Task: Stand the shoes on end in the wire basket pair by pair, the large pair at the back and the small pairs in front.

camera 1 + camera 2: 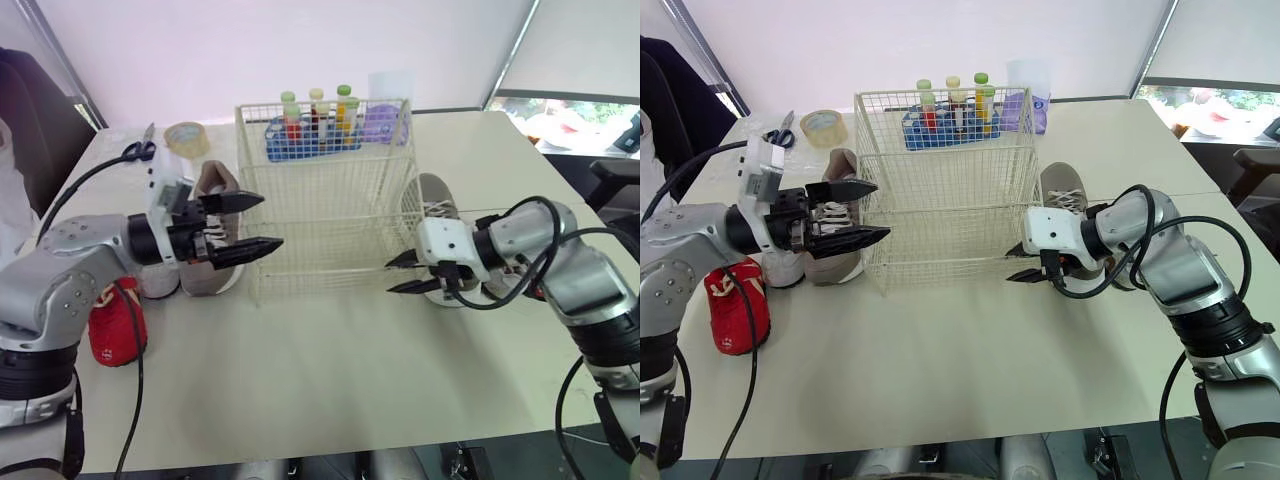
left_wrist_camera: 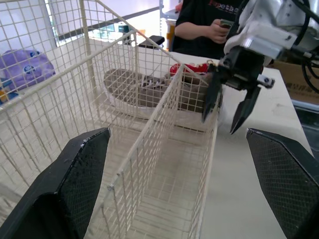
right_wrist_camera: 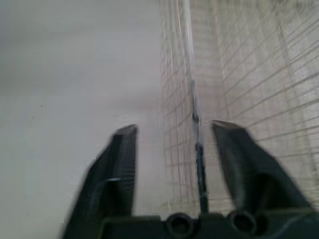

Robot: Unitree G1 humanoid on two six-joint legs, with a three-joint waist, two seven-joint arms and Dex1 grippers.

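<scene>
Left end effector (image 1: pixel 270 220) is hanging with tapered black fingers spread wide, just beside the cream wire basket (image 1: pixel 330 200). I'm seeing the right end effector (image 1: pixel 390 278) parted around its corner wire. Grey laced shoes (image 1: pixel 214 185) are lying behind both on the tabletop (image 1: pixel 320 380).

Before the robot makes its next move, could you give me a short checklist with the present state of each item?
1. Wire basket empty of shoes: ok.
2. Left gripper open and empty: ok.
3. Right gripper open and empty: ok.
4. Right gripper clear of the basket: not ok; in the right wrist view its fingers straddle a basket corner wire.
5. Grey shoe beside the basket, close to the left gripper: ok.
6. Second grey shoe behind the right gripper: ok; whether the two match, cannot tell.
</scene>
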